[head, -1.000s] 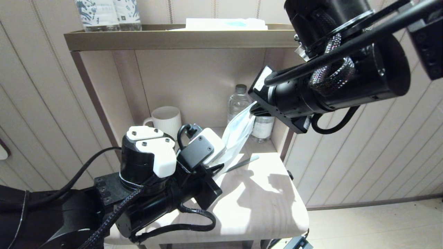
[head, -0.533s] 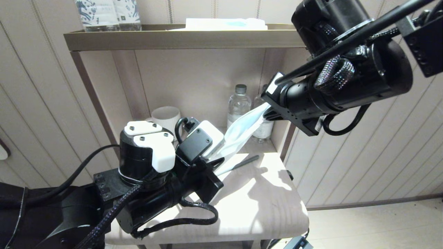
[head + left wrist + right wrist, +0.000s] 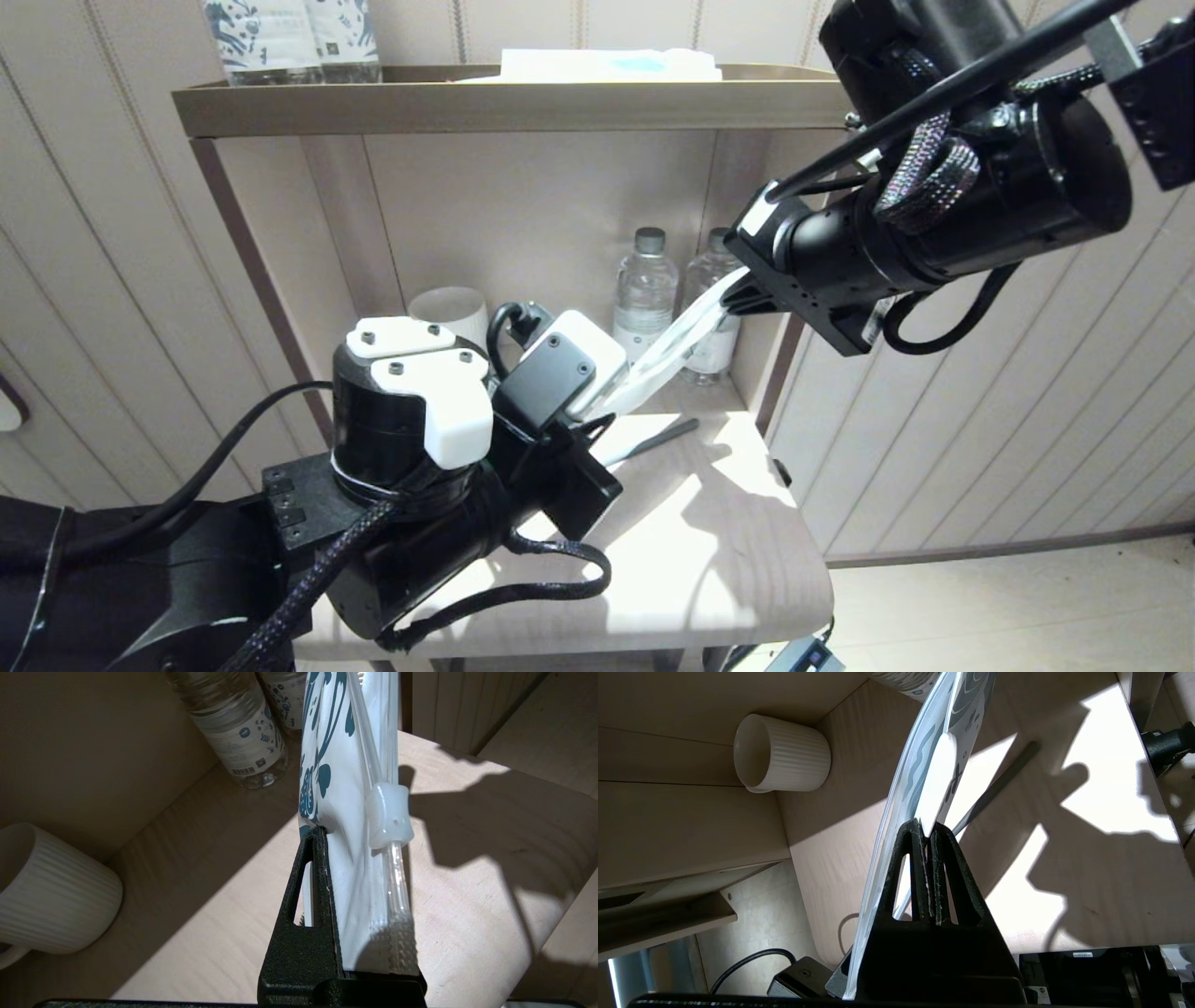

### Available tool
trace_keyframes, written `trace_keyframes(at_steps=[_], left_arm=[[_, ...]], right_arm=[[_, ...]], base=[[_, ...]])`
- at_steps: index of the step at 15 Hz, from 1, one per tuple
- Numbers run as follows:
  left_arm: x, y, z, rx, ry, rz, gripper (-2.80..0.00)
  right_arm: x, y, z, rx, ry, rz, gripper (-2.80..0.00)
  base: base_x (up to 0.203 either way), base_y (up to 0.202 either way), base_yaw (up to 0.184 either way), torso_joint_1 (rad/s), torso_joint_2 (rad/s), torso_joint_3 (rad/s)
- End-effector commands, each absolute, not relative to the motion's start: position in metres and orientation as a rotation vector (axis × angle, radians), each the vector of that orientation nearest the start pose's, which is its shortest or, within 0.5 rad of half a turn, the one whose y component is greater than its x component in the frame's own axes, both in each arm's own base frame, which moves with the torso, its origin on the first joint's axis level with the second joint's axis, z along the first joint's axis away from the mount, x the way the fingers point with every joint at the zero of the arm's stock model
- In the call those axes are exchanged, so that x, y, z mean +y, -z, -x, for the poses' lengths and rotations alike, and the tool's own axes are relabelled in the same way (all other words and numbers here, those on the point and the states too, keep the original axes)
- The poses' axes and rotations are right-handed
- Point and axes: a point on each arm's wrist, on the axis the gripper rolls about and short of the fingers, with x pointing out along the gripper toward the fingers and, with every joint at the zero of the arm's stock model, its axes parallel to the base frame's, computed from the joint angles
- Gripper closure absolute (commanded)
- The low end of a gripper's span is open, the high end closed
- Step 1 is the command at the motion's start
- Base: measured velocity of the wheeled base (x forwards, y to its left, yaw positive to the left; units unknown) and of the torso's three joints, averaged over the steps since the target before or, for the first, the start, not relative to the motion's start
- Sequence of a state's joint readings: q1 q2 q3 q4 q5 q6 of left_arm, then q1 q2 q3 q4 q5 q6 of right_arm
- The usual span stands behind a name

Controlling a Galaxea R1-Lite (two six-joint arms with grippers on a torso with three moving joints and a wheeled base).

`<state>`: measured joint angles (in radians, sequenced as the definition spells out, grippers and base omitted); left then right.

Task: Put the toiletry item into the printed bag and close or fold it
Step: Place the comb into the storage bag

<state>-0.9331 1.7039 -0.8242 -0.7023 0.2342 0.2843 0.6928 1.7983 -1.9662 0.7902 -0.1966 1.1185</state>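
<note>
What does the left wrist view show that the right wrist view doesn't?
Only the left wrist view shows the bag's translucent white slider clip. Only the right wrist view shows the slim grey toothbrush lying on the pale wooden table. Both show the white translucent printed bag pinched in black jaws and the ribbed white mug.

The pale wooden bench (image 3: 728, 560) carries a ribbed white mug (image 3: 782, 760), two water bottles (image 3: 644, 289) at the back, and a slim toothbrush (image 3: 653, 439).

L gripper (image 3: 327, 835), R gripper (image 3: 928, 833); both clamped
</note>
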Motion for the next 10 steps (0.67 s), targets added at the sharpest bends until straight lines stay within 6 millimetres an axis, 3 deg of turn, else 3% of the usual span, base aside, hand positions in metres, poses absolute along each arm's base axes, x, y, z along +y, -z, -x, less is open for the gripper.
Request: trace_keyframes(at_steps=[1,9,10], left_arm=[[-0.2512,-0.1942,-0.1858,0.039,0.726,-0.37,0.0],[-0.2523,-0.1932,-0.1854,0.041,0.729,-0.372,0.0],[-0.2523,-0.1932,-0.1854,0.04,0.729,-0.373,0.0]], right_arm=[[0.1958,-0.3371,-0.2395,0.76,-0.116,-0.8,0.0],[0.1967,-0.3373,-0.2404,0.754,-0.121,-0.803,0.0],[0.1963,-0.3377,-0.24,0.752,-0.121,-0.803,-2.8]], base=[[0.0,0.0,0.0,0.0,0.0,0.0],[0.0,0.0,0.0,0.0,0.0,0.0],[0.0,0.0,0.0,0.0,0.0,0.0]])
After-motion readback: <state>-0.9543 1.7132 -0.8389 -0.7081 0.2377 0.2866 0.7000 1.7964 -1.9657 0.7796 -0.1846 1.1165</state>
